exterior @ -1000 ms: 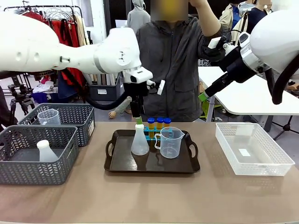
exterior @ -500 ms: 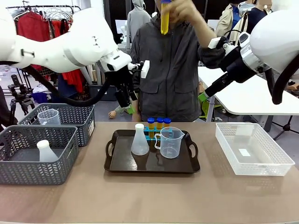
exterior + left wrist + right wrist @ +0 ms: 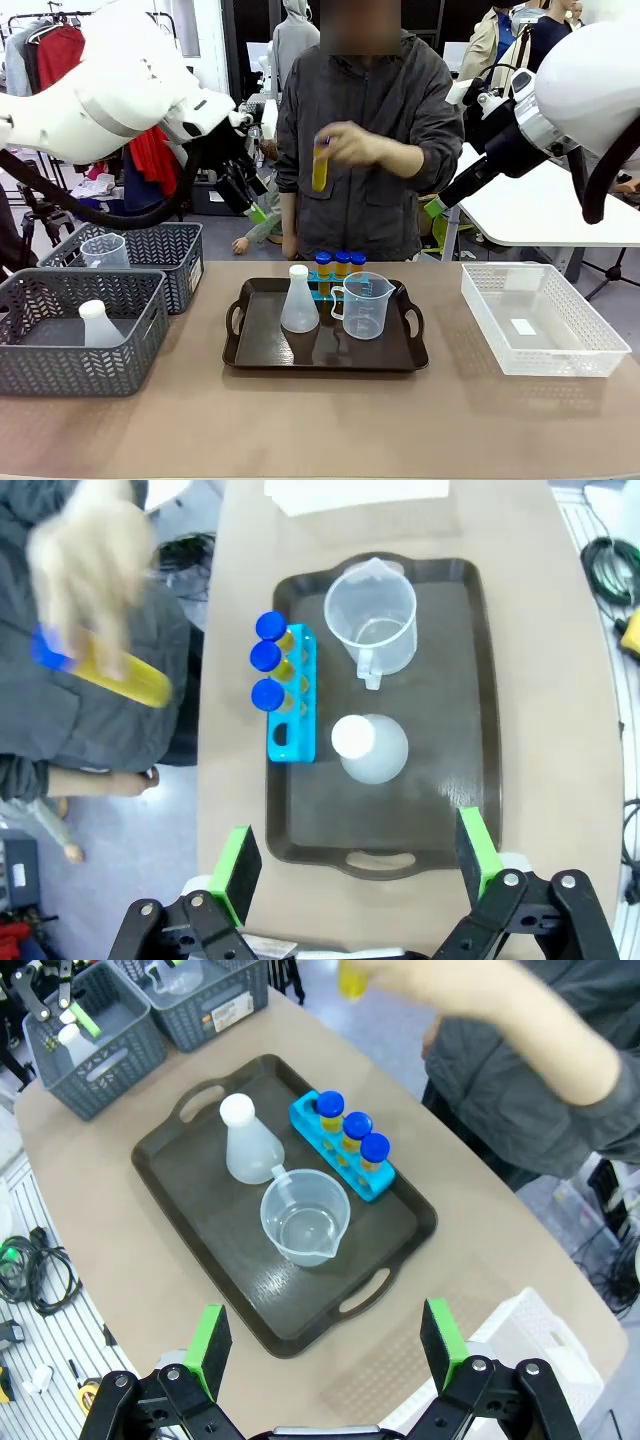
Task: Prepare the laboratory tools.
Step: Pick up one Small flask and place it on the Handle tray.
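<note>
1. Yellow-filled tube (image 3: 320, 166) sits in the person's hand (image 3: 350, 146), above the black tray (image 3: 262, 352).
2. I see flask (image 3: 299, 301), beaker (image 3: 364, 305), rack (image 3: 292, 697) on that tray.
3. My left hand (image 3: 353, 868) and right hand (image 3: 325, 1343) both gape empty.

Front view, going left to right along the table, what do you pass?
Near grey basket → conical flask → measuring beaker → white crate.
</note>
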`<state>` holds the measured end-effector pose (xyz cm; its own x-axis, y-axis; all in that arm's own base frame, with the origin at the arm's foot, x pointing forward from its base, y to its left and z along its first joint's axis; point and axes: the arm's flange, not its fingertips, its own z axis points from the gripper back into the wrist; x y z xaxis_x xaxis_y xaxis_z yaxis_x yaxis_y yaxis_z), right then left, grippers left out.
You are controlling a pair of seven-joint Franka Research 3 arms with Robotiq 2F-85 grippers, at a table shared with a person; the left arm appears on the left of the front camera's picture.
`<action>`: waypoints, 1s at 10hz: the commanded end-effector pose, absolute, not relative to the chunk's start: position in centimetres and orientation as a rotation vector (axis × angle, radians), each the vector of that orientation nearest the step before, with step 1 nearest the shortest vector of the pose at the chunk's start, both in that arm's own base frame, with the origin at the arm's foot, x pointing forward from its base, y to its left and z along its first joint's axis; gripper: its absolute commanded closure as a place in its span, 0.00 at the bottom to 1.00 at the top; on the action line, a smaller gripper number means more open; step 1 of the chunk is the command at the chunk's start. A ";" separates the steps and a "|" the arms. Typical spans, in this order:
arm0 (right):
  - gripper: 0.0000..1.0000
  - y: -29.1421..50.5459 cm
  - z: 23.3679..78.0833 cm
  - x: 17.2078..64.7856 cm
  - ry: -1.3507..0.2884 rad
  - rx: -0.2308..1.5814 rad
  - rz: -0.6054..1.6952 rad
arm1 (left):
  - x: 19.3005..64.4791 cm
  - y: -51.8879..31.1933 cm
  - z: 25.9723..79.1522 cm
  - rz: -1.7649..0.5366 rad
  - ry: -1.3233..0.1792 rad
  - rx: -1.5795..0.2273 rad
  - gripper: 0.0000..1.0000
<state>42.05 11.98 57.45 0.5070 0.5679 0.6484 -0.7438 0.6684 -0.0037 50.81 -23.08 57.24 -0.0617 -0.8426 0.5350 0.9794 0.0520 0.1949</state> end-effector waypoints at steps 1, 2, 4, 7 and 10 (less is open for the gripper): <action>0.00 12.0 57.5 42.2 -0.673 0.314 0.805 | 49.9 -21.8 57.0 -1.513 -0.671 -0.323 0.00; 0.00 12.0 57.5 42.2 -0.673 0.314 0.805 | 49.8 -21.2 57.5 -1.495 -0.685 -0.339 0.00; 0.00 12.0 57.5 42.2 -0.673 0.314 0.805 | 50.0 -20.4 58.0 -1.438 -0.708 -0.377 0.00; 0.00 12.0 57.5 42.2 -0.673 0.314 0.805 | 50.0 -19.7 58.5 -1.418 -0.707 -0.369 0.00; 0.00 12.0 57.5 42.2 -0.673 0.314 0.805 | 49.8 -19.6 59.0 -1.422 -0.716 -0.360 0.00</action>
<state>42.06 11.98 57.45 0.5070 0.5678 0.6484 -0.7438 0.6684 -0.0037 50.47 -20.12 59.30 0.0020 -0.7751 0.6319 0.9730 0.1474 0.1777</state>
